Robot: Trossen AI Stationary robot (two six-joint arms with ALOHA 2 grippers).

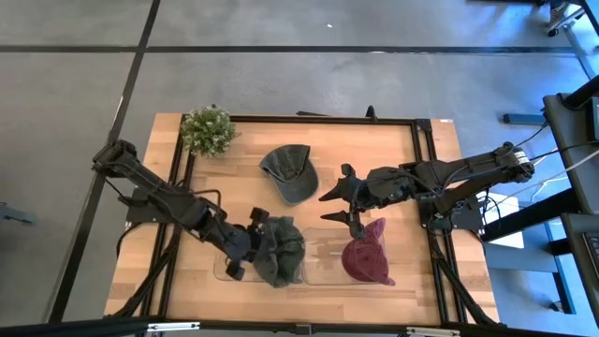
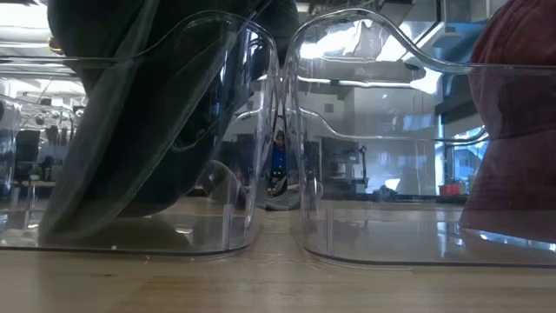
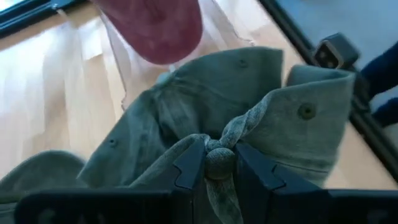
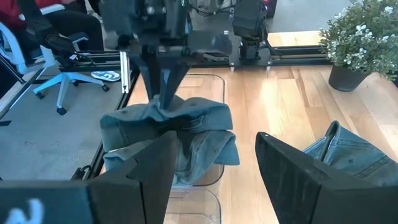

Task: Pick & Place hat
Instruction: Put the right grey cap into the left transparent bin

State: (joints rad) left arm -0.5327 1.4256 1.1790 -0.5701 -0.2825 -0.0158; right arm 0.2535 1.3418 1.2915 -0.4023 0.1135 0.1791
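A green hat (image 1: pixel 281 251) hangs bunched from my left gripper (image 1: pixel 251 243), which is shut on it over the left clear bin (image 1: pixel 221 271). In the low view the green hat (image 2: pixel 130 130) reaches down inside that bin. A maroon hat (image 1: pixel 367 258) sits in the right clear bin (image 1: pixel 323 255). A grey-green hat (image 1: pixel 288 172) lies flat on the table farther back. My right gripper (image 1: pixel 325 208) hovers open between the grey-green hat and the maroon hat, touching nothing. My left gripper pinches a bunched, twisted fold of the green hat's cloth (image 3: pixel 219 157) between its two fingers (image 3: pixel 190 167). It comes from the table's left, slanting down. The hat hangs slack from the hold into the left bin; whether its lower edge (image 2: pixel 104 228) rests on the bin floor I cannot tell.
A small potted plant (image 1: pixel 208 129) stands at the table's far left corner. A black metal frame (image 1: pixel 423 168) runs round the tabletop. The two clear bins stand side by side at the near edge. Bare wood shows at the far right (image 1: pixel 384 145) and the near left (image 1: pixel 150 271).
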